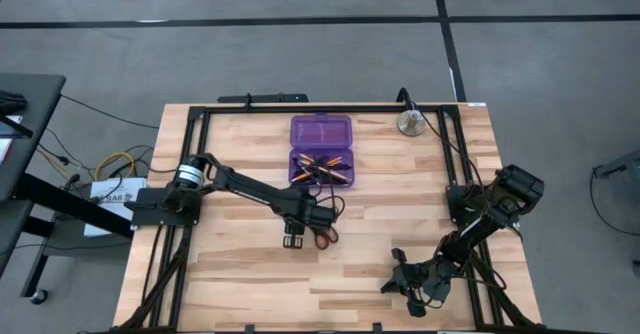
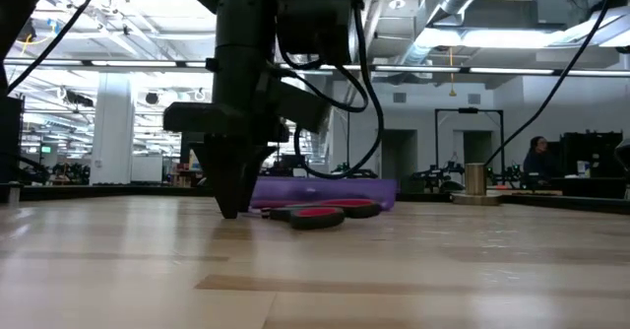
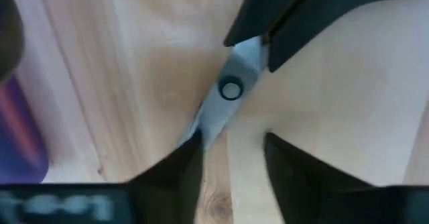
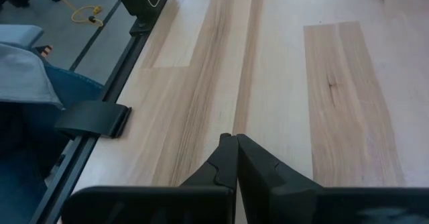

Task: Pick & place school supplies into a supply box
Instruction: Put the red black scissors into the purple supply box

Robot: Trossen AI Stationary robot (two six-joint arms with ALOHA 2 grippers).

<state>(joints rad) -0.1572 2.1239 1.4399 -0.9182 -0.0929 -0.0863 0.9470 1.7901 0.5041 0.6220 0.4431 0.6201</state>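
The red-and-black-handled scissors (image 1: 322,237) lie flat on the table, near of the purple supply box (image 1: 322,150). The box is open: its lid lies flat toward the far edge, and orange pencils and black pens (image 1: 322,169) sit in its base. My left gripper (image 1: 293,239) points straight down just left of the scissors, fingertips at the tabletop (image 2: 231,209). It is open (image 3: 232,143), with the blade tip (image 3: 201,127) beside one finger (image 3: 184,160). My right gripper (image 1: 395,276) waits shut (image 4: 236,142) over the near right of the table. My left gripper comes from above, pointing down, at the scissors' blade end. The blade tip (image 3: 199,131) meets the inner edge of one finger (image 3: 188,153); whether they touch I cannot tell. The other finger (image 3: 295,163) stands clear of the blades. The scissors lie flat on the table.
A round silver metal disc (image 1: 410,124) stands near the far edge, right of the box. A black frame (image 4: 94,119) runs along the table's edge, with a person's blue-clad leg (image 4: 40,83) beyond it. Bare wood stretches across the near half of the table (image 1: 240,284).
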